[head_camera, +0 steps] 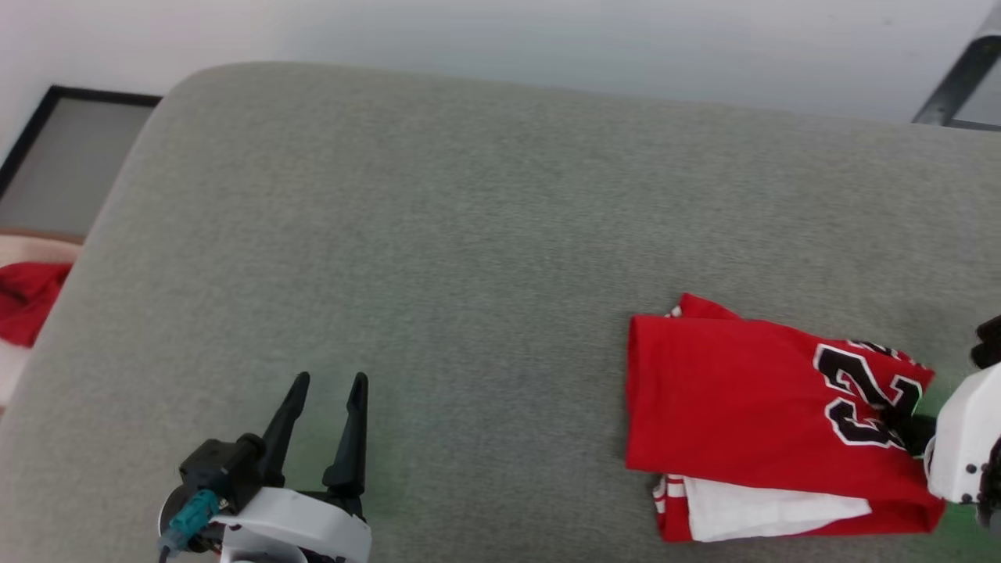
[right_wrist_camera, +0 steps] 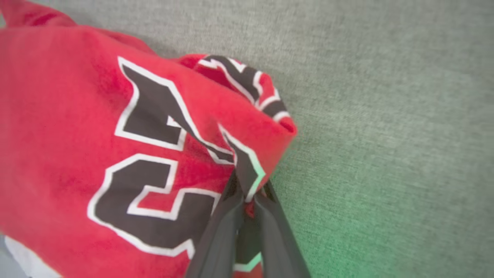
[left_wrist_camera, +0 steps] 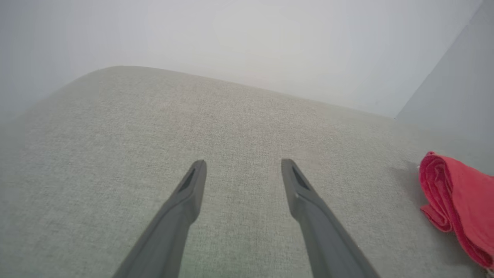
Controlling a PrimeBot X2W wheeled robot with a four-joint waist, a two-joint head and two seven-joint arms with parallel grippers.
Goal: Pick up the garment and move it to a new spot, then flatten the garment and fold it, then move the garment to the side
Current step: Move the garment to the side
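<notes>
The garment [head_camera: 743,399], a red jersey with a black white-outlined number and a white panel, lies folded on the grey cushion at the lower right of the head view. My right gripper [head_camera: 907,426] is at its right edge, shut on the cloth by the number. In the right wrist view the two dark fingers [right_wrist_camera: 227,227] pinch a fold of the garment [right_wrist_camera: 77,127] between their tips, and my right gripper [right_wrist_camera: 249,193] is closed there. My left gripper [head_camera: 327,383] stands open over bare cushion at the lower left, far from the garment. The left wrist view has my left gripper [left_wrist_camera: 243,164] open and the garment [left_wrist_camera: 459,200] at its right edge.
The wide grey cushion [head_camera: 438,234] runs across the head view, with a pale wall behind it. Off its left edge lie another red cloth [head_camera: 27,301] and a dark-framed panel [head_camera: 70,152]. A metal frame [head_camera: 958,78] shows at the top right.
</notes>
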